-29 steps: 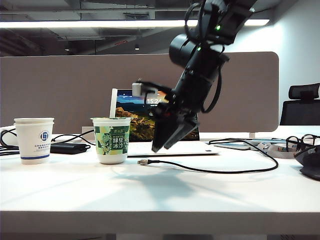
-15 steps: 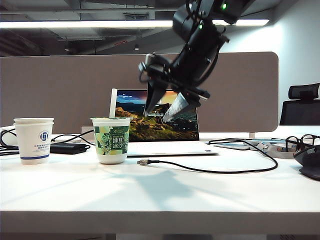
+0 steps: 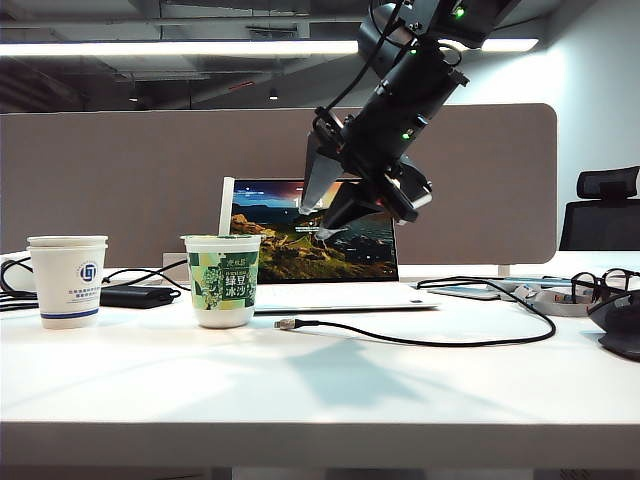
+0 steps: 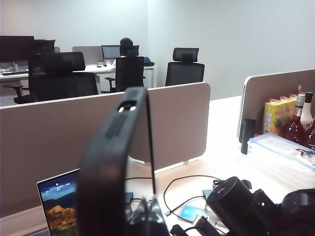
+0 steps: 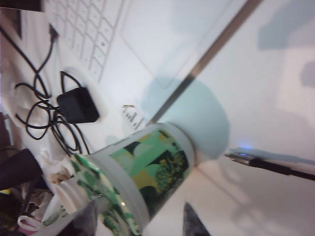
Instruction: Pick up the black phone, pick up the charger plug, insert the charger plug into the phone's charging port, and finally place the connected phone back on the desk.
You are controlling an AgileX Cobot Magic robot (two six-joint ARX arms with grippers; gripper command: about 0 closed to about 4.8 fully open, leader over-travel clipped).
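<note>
In the left wrist view the black phone [image 4: 113,167] stands on end, seen edge-on, with its charging port [image 4: 127,106] on the upper narrow edge. My left gripper [image 4: 148,216] is shut on the phone's lower part, high above the divider and outside the exterior view. The charger plug [image 3: 285,323] [image 5: 240,158] lies on the desk [image 3: 320,390], its black cable [image 3: 430,343] trailing right. My right gripper [image 3: 312,222] [image 5: 140,227] hangs open and empty in front of the laptop, above the plug.
A green cup [image 3: 223,280] [image 5: 142,172] with a straw stands left of the plug, and a white paper cup [image 3: 68,280] further left. An open laptop [image 3: 320,250] stands behind. A black brick with cables [image 3: 135,296], glasses [image 3: 600,285] and a mouse [image 3: 622,330] lie at the sides.
My right gripper has risen from just above the desk to laptop-screen height and rolled over, its fingers still apart. Plug and cups have not moved.
</note>
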